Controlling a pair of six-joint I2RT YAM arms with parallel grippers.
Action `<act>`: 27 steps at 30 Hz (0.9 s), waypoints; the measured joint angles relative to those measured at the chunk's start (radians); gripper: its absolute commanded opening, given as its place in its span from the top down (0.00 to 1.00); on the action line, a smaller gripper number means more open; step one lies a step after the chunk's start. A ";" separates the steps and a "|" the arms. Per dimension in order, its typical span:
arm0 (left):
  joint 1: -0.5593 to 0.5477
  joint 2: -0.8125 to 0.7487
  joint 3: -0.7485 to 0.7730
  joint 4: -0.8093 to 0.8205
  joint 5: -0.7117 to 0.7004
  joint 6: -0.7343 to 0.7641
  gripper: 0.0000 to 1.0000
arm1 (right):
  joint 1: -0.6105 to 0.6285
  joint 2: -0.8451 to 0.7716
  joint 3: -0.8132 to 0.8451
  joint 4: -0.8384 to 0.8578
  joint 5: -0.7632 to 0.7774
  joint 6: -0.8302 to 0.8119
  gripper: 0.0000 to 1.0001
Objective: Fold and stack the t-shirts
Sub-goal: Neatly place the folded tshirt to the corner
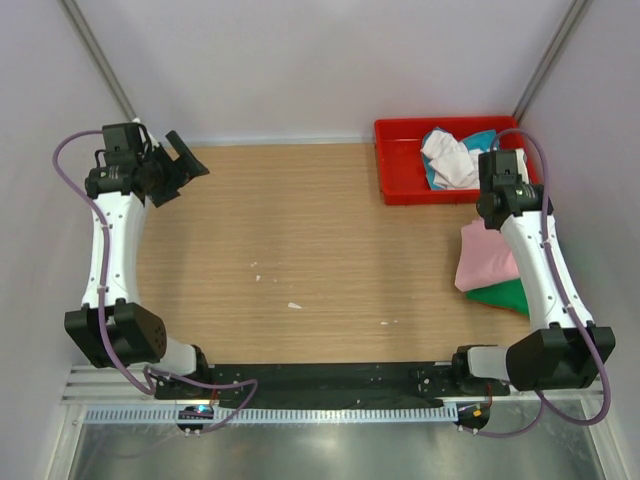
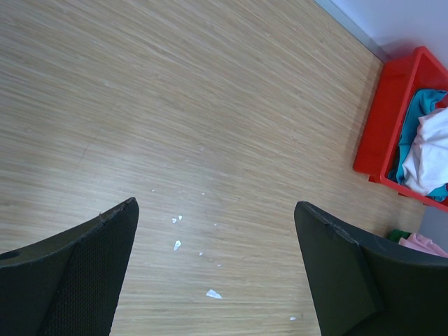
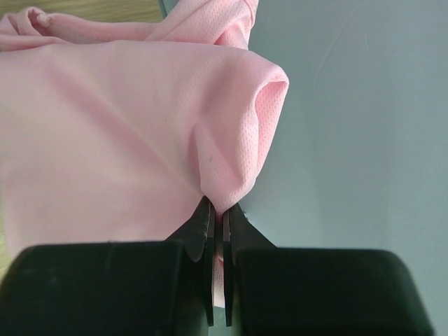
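My right gripper [image 3: 217, 213] is shut on a fold of the light pink t-shirt [image 3: 105, 140], pinched between its closed fingers. In the top view the pink shirt [image 1: 485, 255] lies at the table's right edge on top of the dark green shirt [image 1: 505, 297], partly under my right arm. My left gripper [image 1: 185, 160] is open and empty, raised over the far left of the table; its fingers frame bare wood in the left wrist view [image 2: 215, 206]. A white shirt [image 1: 450, 160] and a teal shirt [image 1: 482, 137] lie crumpled in the red tray [image 1: 400, 190].
The red tray [image 2: 374, 126] stands at the far right corner against the back wall. Small white scraps [image 1: 295, 305] lie on the wooden table's middle. Grey walls close in the back, left and right sides. The arm bases sit along the near edge.
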 measured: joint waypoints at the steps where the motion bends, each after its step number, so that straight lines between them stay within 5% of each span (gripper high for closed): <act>1: 0.000 0.000 0.000 0.000 0.000 0.000 0.07 | 0.000 -0.001 -0.004 0.002 0.000 -0.006 0.99; 25: 0.000 0.003 -0.037 -0.036 -0.025 0.051 0.07 | -0.120 0.064 -0.251 0.355 0.233 -0.338 0.99; 27: 0.000 0.008 -0.039 -0.037 -0.024 0.051 0.07 | -0.127 0.069 -0.259 0.369 0.230 -0.344 0.76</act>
